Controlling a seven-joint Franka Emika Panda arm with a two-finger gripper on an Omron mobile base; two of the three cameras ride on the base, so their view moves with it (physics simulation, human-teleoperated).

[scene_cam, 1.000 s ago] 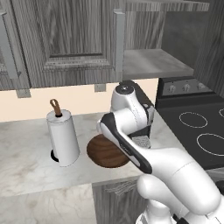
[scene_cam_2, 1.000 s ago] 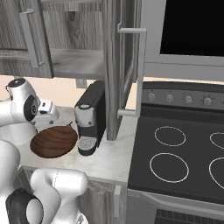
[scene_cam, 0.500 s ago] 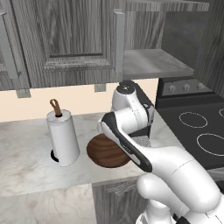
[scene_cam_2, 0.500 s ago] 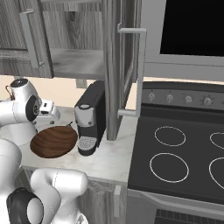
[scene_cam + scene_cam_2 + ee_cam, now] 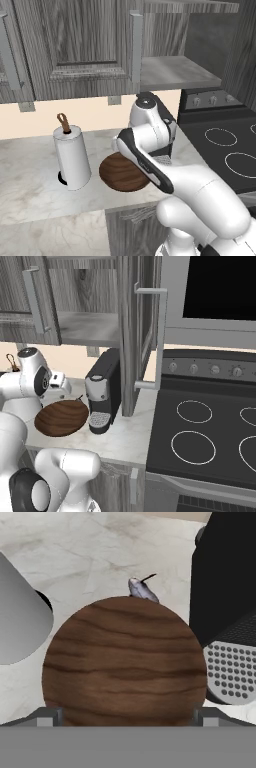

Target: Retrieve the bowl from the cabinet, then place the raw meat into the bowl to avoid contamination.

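On the marble desk (image 5: pixel 35 190) sits the bowl (image 5: pixel 125 662), a round dark wooden dish resting flat. From the hand camera it lies at the centre, and the hand (image 5: pixel 125 718) hovers above it with its fingers spread wide, one tip at 8 o'clock of the bowl and one at 4 o'clock, gripping nothing. The meat (image 5: pixel 141 589), a small grey-purple lump, lies on the desk at 12 o'clock of the bowl, just beside its rim and outside it. A black coffee machine (image 5: pixel 104 388) stands at 3 o'clock of the bowl, close to it. A white paper-towel roll (image 5: pixel 72 156) stands at 9 o'clock, near the bowl. Overhead, the cabinet (image 5: pixel 90 45) has one door (image 5: pixel 145 331) swung open, showing a bare grey shelf (image 5: pixel 175 74). A black stove (image 5: pixel 210 431) lies beyond the coffee machine. Compared with a second ago, bowl and meat look unmoved, the arm has shifted a little to the right, and the fingers are as wide as before.
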